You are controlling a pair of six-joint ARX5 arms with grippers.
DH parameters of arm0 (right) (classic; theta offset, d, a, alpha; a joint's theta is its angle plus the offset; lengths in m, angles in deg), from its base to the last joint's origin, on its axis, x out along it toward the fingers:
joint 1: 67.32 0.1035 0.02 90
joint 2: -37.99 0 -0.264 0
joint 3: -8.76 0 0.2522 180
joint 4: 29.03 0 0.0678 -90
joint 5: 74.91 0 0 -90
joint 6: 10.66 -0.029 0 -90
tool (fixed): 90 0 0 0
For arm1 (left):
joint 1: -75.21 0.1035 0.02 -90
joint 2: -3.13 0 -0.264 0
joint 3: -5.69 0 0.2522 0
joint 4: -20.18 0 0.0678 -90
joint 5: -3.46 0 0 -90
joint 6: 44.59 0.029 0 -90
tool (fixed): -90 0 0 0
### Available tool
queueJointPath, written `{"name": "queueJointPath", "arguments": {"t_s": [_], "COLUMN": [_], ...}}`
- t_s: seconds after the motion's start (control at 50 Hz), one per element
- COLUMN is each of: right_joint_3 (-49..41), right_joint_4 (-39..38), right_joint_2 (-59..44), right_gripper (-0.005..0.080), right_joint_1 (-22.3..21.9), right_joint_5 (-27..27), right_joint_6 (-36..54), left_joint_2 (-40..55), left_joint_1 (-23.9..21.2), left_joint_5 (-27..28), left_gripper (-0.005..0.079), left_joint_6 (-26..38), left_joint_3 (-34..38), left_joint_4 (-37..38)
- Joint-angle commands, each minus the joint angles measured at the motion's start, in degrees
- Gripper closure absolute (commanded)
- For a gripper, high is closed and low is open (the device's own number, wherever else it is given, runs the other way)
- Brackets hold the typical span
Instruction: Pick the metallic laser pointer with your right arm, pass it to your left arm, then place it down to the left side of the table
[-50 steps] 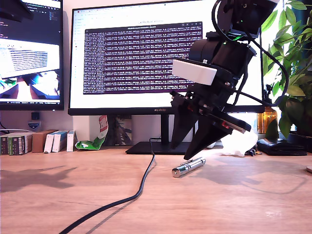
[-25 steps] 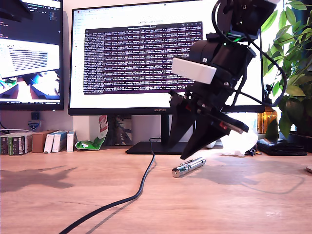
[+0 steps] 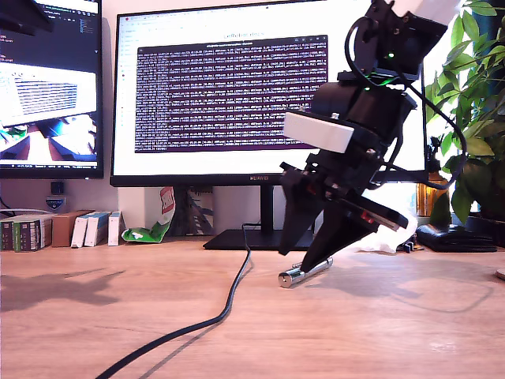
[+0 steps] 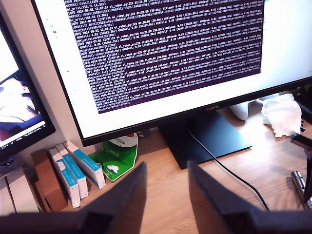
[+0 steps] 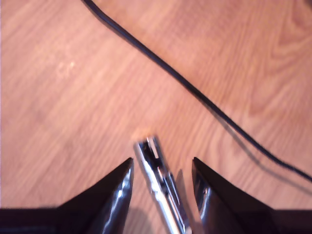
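Note:
The metallic laser pointer (image 3: 304,271) lies on the wood-grain table (image 3: 379,332), right of centre in the exterior view, in front of the monitor stand. My second gripper (image 3: 299,261) has come down over it, open, one finger on each side. In the second wrist view the shiny pointer (image 5: 158,187) lies between the two black fingers (image 5: 113,195) with a gap on both sides, second gripper (image 5: 163,162) open. My first gripper (image 4: 166,165) is open and holds nothing; it faces the monitor and does not show in the exterior view. The pointer's end (image 4: 298,180) shows in the first wrist view.
A black cable (image 3: 225,304) runs from the monitor stand (image 3: 245,238) toward the table's front edge, just left of the pointer in the exterior view. Small boxes (image 3: 59,229) and a green packet (image 3: 150,230) line the back. A plant (image 3: 473,118) and white tissue (image 3: 390,233) stand at the exterior view's right.
My second gripper has dropped from above the pointer down to it, so its open fingers now straddle the pointer. The pointer has not moved.

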Motion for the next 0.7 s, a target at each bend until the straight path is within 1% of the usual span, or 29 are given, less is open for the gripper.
{"name": "queueJointPath", "arguments": {"t_s": [0.0, 0.56, 0.6, 0.68], "right_joint_3": [-0.3, -0.3, -0.3, -0.3], "right_joint_4": [-0.2, -2.4, -2.3, -2.2], "right_joint_2": [-1.1, -4.6, -4.7, -4.7], "right_gripper": [0.0414, 0.0418, 0.0437, 0.0503], "right_joint_1": [-0.2, -0.2, -0.2, -0.2], "right_joint_5": [-0.6, -1.8, -1.8, -1.8], "right_joint_6": [0.0, -0.1, -0.1, -0.1], "left_joint_2": [0.3, 0.3, 0.3, 0.3], "left_joint_1": [-0.2, -0.2, -0.2, -0.2], "left_joint_5": [0.1, 0.0, 0.0, 0.0], "left_gripper": [0.0515, 0.0515, 0.0515, 0.0515], "left_joint_6": [0.2, 0.3, 0.3, 0.3], "left_joint_3": [-0.7, -0.7, -0.7, -0.7], "left_joint_4": [-0.7, -0.9, -0.9, -0.9]}}
